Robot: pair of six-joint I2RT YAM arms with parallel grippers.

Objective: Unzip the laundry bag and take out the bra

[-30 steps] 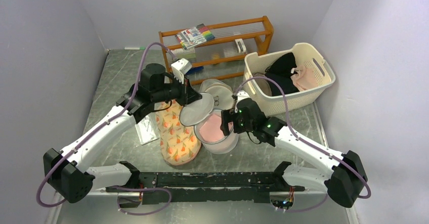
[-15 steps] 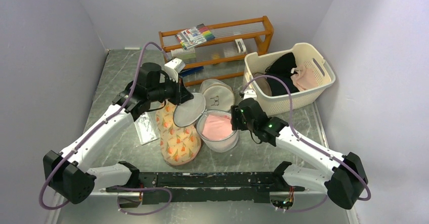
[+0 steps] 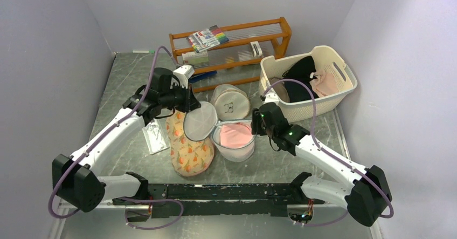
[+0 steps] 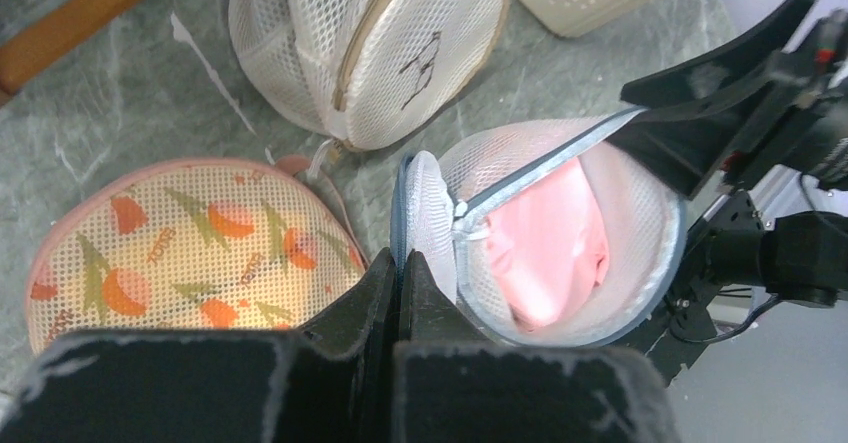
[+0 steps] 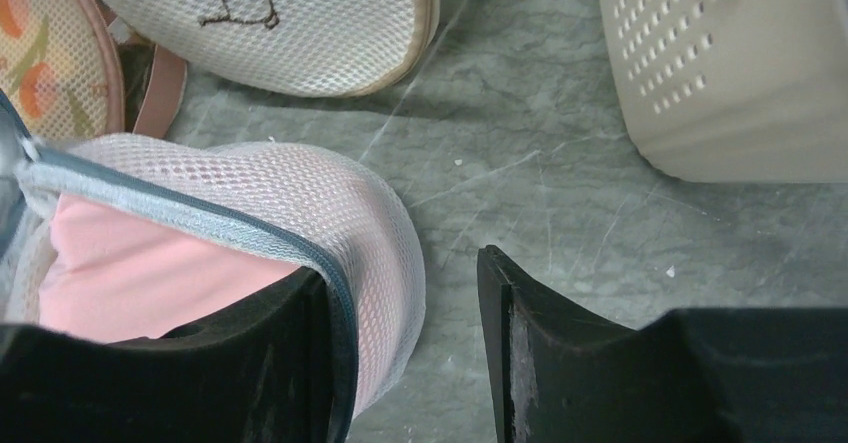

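Now my left fingers (image 4: 398,268) pinch shut on the laundry bag's (image 3: 234,148) lid (image 3: 200,121), holding it open just right of the peach pouch (image 3: 188,152). My right fingers (image 5: 405,275) sit about half open astride its wall, I think to steady it so the pink bra (image 4: 555,243) can come out.

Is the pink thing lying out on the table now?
No, the pink bra sits inside the unzipped laundry bag, with the mesh wall all around it.
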